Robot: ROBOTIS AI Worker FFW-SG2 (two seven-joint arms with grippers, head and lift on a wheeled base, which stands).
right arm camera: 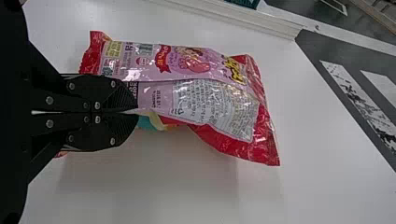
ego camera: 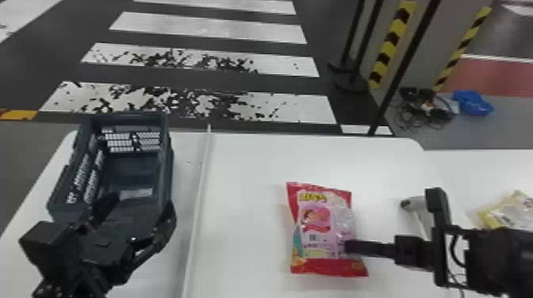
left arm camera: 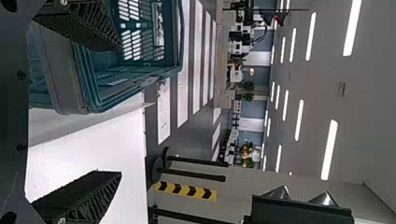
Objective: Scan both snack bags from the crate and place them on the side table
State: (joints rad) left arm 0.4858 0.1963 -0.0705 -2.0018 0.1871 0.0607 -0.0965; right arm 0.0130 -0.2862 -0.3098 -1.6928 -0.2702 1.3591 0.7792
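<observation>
With the black two-fingered right gripper, pinches a fold of the red-and-pink, shiny plastic snack bag over the smooth white table, to the right of the dark teal, slotted plastic crate. With the black left gripper, fingers spread wide, hovers at the crate's near end. Farther right of the crate, past the red-and-pink bag, has a grey-and-white handheld scanner, then a yellow, crinkled plastic snack bag.
</observation>
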